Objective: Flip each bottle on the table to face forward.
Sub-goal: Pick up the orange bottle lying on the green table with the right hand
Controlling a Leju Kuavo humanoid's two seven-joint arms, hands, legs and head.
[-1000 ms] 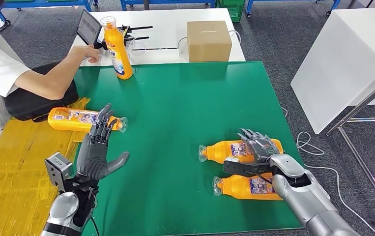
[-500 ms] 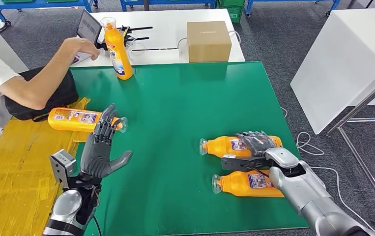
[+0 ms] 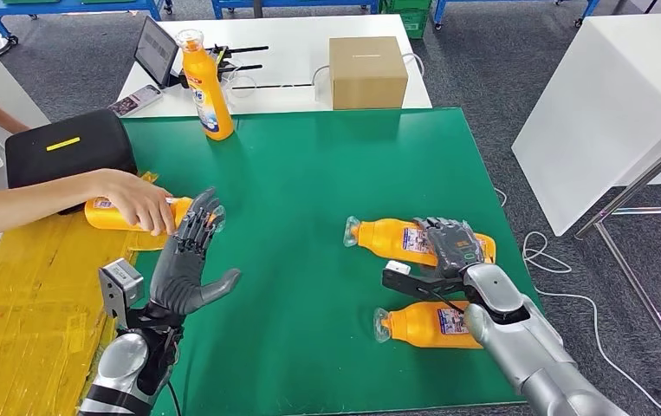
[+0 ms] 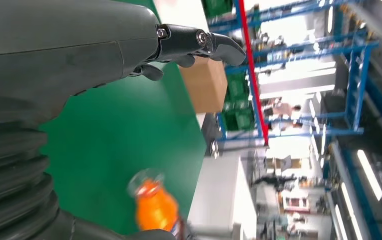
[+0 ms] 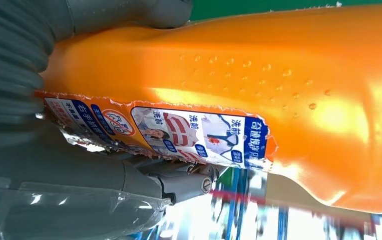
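Note:
Two orange bottles lie on their sides at the right of the green table (image 3: 309, 199). My right hand (image 3: 455, 250) grips the farther bottle (image 3: 387, 238) around its body; its label (image 5: 178, 127) faces the right wrist camera. The nearer bottle (image 3: 422, 324) lies free beside my forearm. A third bottle (image 3: 117, 212) lies at the table's left edge with a person's hand (image 3: 142, 200) on it. My left hand (image 3: 188, 264) is raised and open just in front of that bottle, its fingers (image 4: 199, 42) spread. A fourth bottle (image 3: 204, 87) stands upright at the back left.
A cardboard box (image 3: 368, 71), a tablet (image 3: 155, 48) and a phone (image 3: 132, 101) sit on the white table behind. A black bag (image 3: 67, 154) lies at the left, above a yellow surface (image 3: 23, 303). A white table (image 3: 604, 104) stands to the right.
The person's arm came down from the tablet to the bottle at the left edge. My right hand closed on the farther bottle and shifted it slightly away and left. My left hand stayed at about the same height.

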